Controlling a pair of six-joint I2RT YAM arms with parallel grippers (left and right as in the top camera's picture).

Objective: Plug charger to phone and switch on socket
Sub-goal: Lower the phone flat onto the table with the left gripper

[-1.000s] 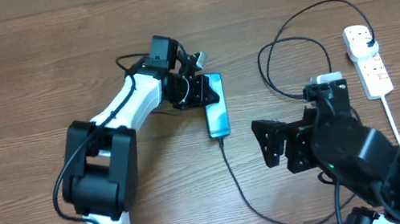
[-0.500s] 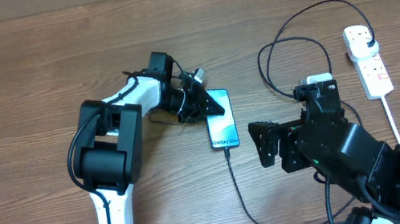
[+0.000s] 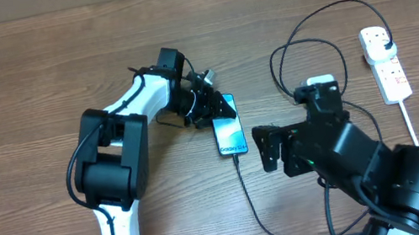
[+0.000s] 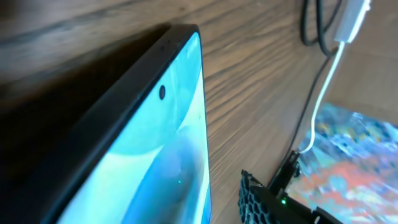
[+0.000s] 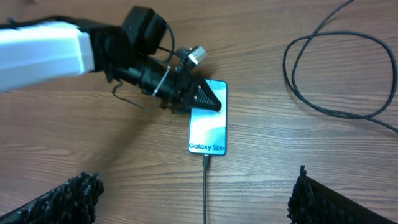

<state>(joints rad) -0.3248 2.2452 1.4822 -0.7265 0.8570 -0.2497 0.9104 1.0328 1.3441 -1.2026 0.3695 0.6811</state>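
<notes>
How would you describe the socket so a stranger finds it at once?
At the far right of the wooden table lies the socket, a long white strip with a white cord. Only it has red markings and a black plug inserted.

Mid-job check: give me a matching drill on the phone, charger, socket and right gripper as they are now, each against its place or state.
Column 1
1. phone
2. charger
3. socket
4. right gripper

Column 2
A. thin and black, its tip at the phone's lower edge
B. jaws wide apart, nothing between them
C. lying flat, teal screen lit and facing up
D. white, far right in the overhead view, a black plug in it

Pairs: 1-C, 2-A, 3-D, 4-B
</notes>
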